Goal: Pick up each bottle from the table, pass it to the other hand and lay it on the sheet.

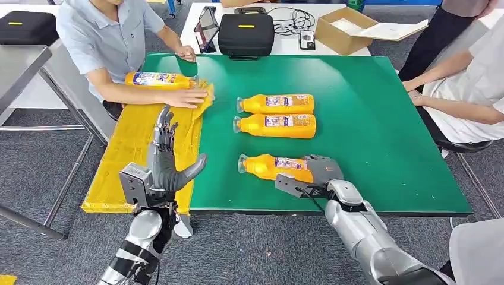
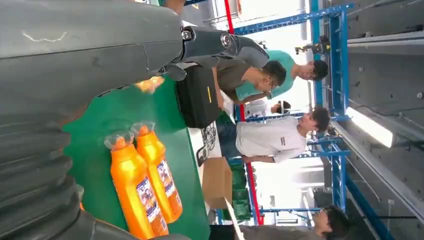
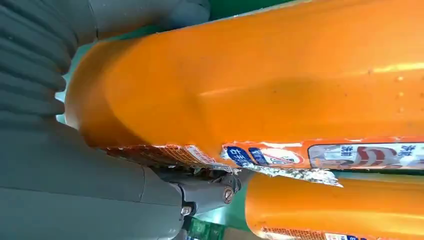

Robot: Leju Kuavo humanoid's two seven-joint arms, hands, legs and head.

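At the table's near edge, nearest bottle (image 1: pixel 276 167) lying on its side, long axis across the green mat (image 1: pixel 368 119), cap pointing toward left hand (image 1: pixel 168 163) — right hand (image 1: pixel 318 175) wrapped round its base end, left fingers spread and empty over yellow sheet (image 1: pixel 122 157) — handover leftward looks next

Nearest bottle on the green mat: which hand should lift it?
Right. The right hand already wraps the base end of the nearest bottle on the green mat. The left hand hangs open over the yellow sheet, placed to receive.
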